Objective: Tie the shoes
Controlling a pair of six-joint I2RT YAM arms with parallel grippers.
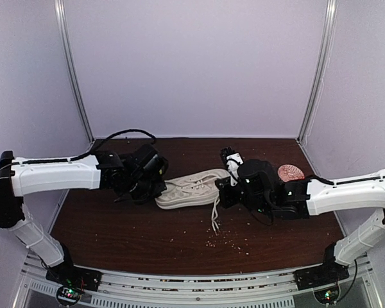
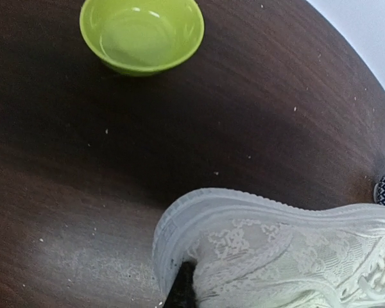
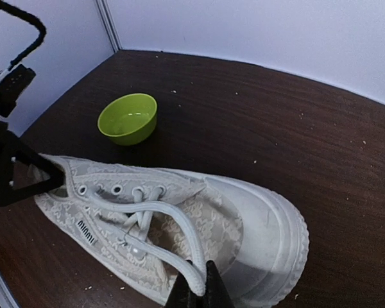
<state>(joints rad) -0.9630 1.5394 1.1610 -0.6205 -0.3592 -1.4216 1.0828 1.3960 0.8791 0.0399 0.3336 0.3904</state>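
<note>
Sneaker (image 1: 192,189), off-white with a thick white sole, is held up in the air above the middle of the dark desk (image 1: 115,224), between the two arms, with its heel turned toward the left arm and its toe toward the right. The left fingers (image 3: 45,179) are closed tight on the rim of the heel. The right fingers (image 3: 197,292) are pinched shut on a white lace (image 3: 167,212) beside the toe cap, and the lace is drawn from the eyelets into them. Loose lace ends (image 1: 214,218) hang down in the air on the near side of the sneaker. A green bowl (image 3: 127,119) is placed beyond the heel, apart from it, and a patterned bowl (image 1: 290,172) is partly hidden behind the right arm. Pale crumbs (image 1: 228,240) are scattered over the desk.
</note>
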